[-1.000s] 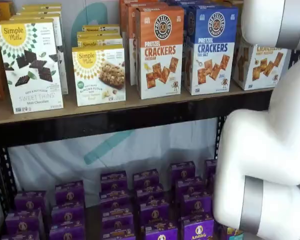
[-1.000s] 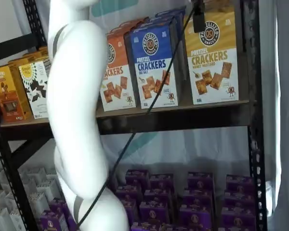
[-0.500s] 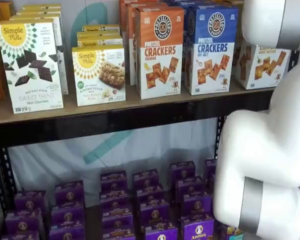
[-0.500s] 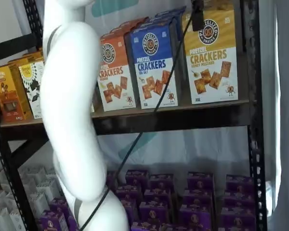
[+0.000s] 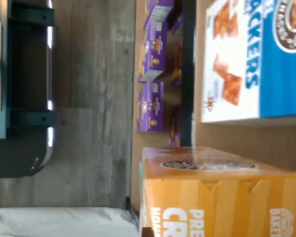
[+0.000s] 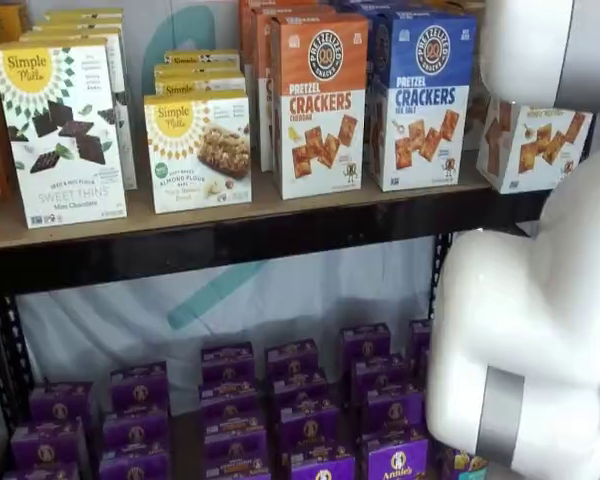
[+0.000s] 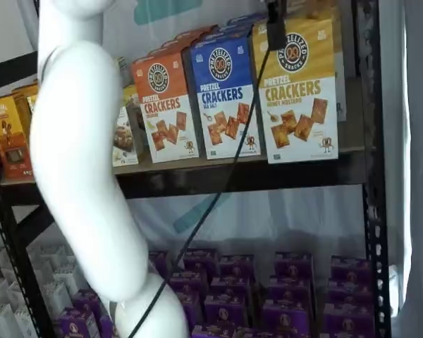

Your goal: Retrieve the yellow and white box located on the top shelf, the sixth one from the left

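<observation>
- Wrist view: the yellow and white box point(image 5: 212, 192) fills the near foreground, its yellow top flap facing the camera. Beyond it stand a blue Pretzel Crackers carton point(image 5: 256, 59) and purple boxes point(image 5: 150, 106) on a lower level.
- Shelf view: at the right edge, the yellow and white box point(image 6: 530, 145) sits tilted, overhanging the front of the top shelf point(image 6: 230, 235); the white arm point(image 6: 540, 330) covers much of it.
- Shelf view: upper right, the box point(image 7: 296, 91) hangs forward of the shelf rail point(image 7: 254, 176). A black finger of the gripper point(image 7: 276, 24) presses its top; the claw appears clamped on it, though the far finger is hidden.
</observation>
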